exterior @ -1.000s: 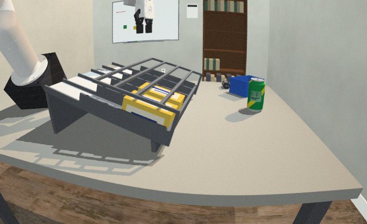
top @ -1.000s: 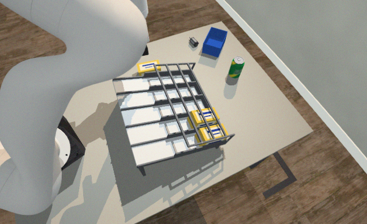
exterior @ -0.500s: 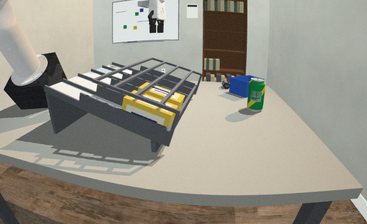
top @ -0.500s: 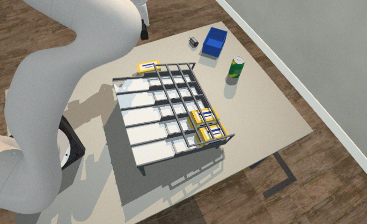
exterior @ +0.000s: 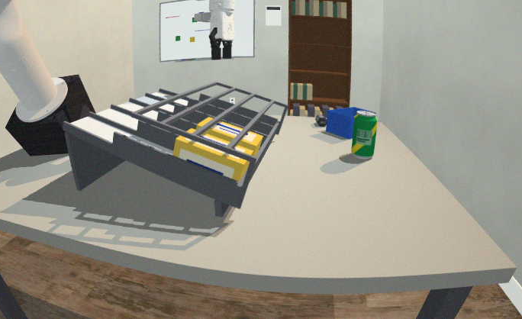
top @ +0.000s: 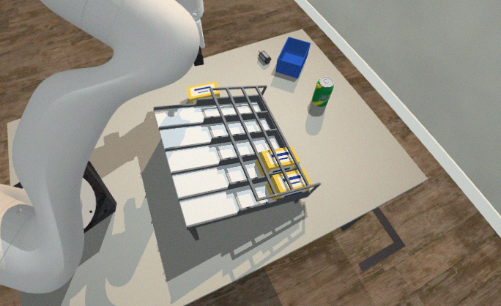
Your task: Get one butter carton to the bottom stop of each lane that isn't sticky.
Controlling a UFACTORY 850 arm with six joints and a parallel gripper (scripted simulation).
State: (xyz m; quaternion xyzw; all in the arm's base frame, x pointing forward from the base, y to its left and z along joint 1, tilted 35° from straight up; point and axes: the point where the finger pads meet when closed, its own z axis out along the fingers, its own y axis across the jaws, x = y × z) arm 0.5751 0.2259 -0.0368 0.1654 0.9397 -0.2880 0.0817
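Beige counter [top: 366, 159] carries the sloped shelf [top: 191, 151]; two butter cartons [top: 277, 159] sit at its bottom stop (neighbouring lanes). A third carton [top: 201, 90] lies beside the shelf, and the gripper [exterior: 220, 49] hangs high, jaws open and empty.

The worktop [exterior: 374, 221] looks matt and faintly grainy, pale beige like laminate, on dark, flat-finished legs. The shelf [exterior: 156, 166] is a dull grey frame, metal or painted plastic (hard to tell which), with smooth white lane strips. The butter cartons [top: 283, 170] read as printed card, yellow and white with blue bars, without shine. The can [exterior: 364, 134] has a brighter metal-looking top and a smooth green label. The bin [top: 293, 56] is plain blue plastic. The arm [top: 92, 113] is smooth, softly glossy white; the floor [top: 435, 243] is wood-grained
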